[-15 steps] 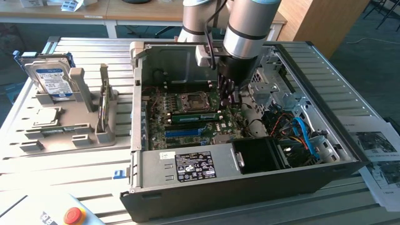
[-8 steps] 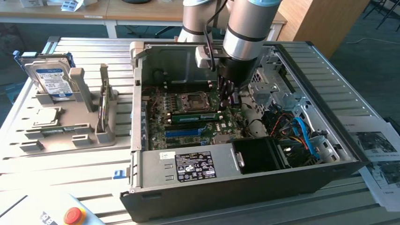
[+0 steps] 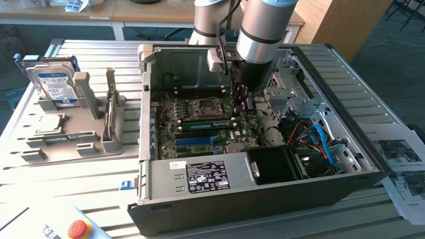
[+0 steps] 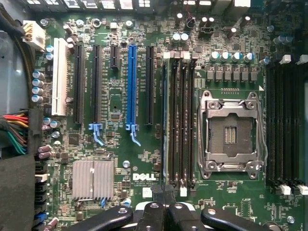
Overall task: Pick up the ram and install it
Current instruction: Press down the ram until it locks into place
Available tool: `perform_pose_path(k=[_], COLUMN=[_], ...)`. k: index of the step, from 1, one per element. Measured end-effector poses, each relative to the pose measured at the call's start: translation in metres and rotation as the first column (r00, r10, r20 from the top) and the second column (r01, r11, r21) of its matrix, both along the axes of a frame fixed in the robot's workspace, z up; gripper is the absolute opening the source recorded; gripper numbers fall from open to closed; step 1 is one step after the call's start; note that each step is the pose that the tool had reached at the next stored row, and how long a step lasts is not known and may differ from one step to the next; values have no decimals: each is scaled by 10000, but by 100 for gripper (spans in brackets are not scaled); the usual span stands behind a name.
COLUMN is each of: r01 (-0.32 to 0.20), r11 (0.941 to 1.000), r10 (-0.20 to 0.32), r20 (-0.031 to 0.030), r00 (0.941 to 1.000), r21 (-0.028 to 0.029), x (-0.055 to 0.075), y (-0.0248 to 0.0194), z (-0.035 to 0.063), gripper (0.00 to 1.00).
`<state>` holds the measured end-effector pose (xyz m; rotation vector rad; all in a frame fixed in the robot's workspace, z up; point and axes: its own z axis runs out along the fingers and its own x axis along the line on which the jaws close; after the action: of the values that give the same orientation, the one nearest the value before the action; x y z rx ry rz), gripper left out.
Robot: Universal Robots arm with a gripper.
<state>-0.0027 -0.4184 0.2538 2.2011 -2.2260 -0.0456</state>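
Pincer (image 3: 240, 99) is down inside the open computer case (image 3: 199, 209), low over the motherboard (image 4: 115, 159). My fingers are clenched tight together and I can make out nothing between them. In the wrist view the two tips (image 4: 165, 195) meet in one dark block with no green board pinched there.

The ram (image 3: 206, 124) shows in the exterior view as a narrow green stick on the motherboard, just beside the empty CPU socket (image 3: 202, 107) on the side nearer that camera. It looks to be standing on edge in the memory slots, though I cannot tell whether it is fully seated.

Here is the line that matters. The stick's long axis runs across the exterior view, left to right. I'm at its exterior-view-right end, a little above it and close, whether touching I cannot say. From the wrist, the black memory slots (image 4: 180, 120) run straight away from my fingertips, alongside the socket (image 4: 230, 134). That puts me in line with the bank, well off the blue slot (image 4: 131, 86).
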Motion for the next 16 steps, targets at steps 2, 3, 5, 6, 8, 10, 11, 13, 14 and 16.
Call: perform_pose_path(k=[2, 3, 5, 6, 8, 10, 11, 13, 14, 16], r01=[0, 0, -1, -1, -1, 1, 0, 0, 0, 0], r11=[10000, 10000, 10000, 10000, 10000, 10000, 10000, 10000, 10000, 10000], r10=[0, 0, 1, 1, 1, -1, 0, 0, 0, 0], r20=[0, 0, -1, 0, 0, 0, 0, 3, 5, 8], r00=[10000, 10000, 10000, 10000, 10000, 10000, 10000, 10000, 10000, 10000], r21=[0, 1, -1, -1, 0, 1, 0, 0, 0, -1], x=[0, 0, 1, 1, 1, 0, 0, 0, 0, 0], y=[28, 40, 52, 52, 52, 52, 52, 52, 52, 52], z=[-6, -9, -9, -9, -10, -21, -33, -67, -85, -121], gripper=[10, 10, 10, 10, 10, 10, 10, 10, 10, 10])
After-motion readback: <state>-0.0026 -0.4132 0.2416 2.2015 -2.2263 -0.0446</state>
